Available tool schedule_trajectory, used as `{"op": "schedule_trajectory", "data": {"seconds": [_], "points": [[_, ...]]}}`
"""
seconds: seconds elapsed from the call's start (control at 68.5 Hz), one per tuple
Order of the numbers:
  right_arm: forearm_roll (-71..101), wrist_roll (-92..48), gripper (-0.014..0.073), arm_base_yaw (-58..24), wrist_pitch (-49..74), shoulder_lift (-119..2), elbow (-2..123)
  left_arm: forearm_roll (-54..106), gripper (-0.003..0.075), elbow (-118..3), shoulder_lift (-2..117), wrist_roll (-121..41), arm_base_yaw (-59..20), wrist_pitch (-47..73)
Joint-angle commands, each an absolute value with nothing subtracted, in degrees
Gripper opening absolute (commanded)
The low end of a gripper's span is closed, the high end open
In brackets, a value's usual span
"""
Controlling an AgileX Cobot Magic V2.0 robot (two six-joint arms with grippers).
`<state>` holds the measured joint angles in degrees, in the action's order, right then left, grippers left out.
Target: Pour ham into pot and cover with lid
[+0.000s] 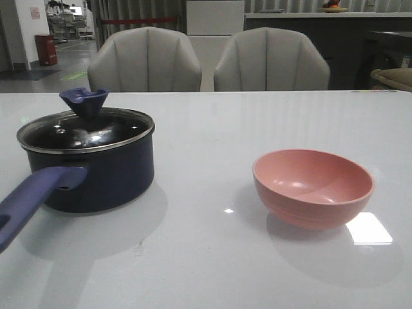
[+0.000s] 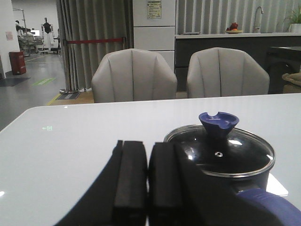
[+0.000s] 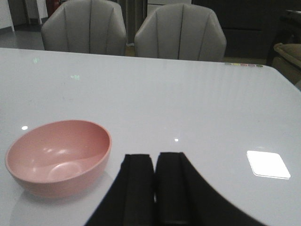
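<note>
The dark navy pot stands on the white table at the left, its purple-blue handle pointing toward me. The glass lid with its dark blue knob sits on the pot. The pot and lid also show in the left wrist view. My left gripper is shut and empty, just beside the pot. The pink bowl stands at the right and looks empty; no ham shows in it. My right gripper is shut and empty, beside the bowl. Neither gripper shows in the front view.
Two grey chairs stand behind the table's far edge. A bright light reflection lies on the tabletop right of the bowl.
</note>
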<state>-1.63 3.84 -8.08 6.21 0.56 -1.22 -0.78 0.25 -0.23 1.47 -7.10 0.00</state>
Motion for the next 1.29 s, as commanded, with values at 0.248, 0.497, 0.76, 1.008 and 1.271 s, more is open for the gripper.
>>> {"op": "schedule_trajectory", "data": {"seconds": [0.248,0.497,0.76,1.008,1.271], "points": [[-3.09,4.66,0.0146,-7.73,-3.08,1.68,-1.24,-0.75,0.0113,1.44,-0.75,2.06,-7.03,-4.49],[-3.09,4.66,0.0146,-7.73,-3.08,1.68,-1.24,-0.75,0.0113,1.44,-0.75,2.06,-7.03,-4.49],[-3.09,4.66,0.0146,-7.73,-3.08,1.68,-1.24,-0.75,0.0113,1.44,-0.75,2.06,-7.03,-4.49],[-3.09,4.66,0.0146,-7.73,-3.08,1.68,-1.24,-0.75,0.0113,1.44,-0.75,2.06,-7.03,-4.49],[-3.09,4.66,0.0146,-7.73,-3.08,1.68,-1.24,-0.75,0.0113,1.44,-0.75,2.06,-7.03,-4.49]]}}
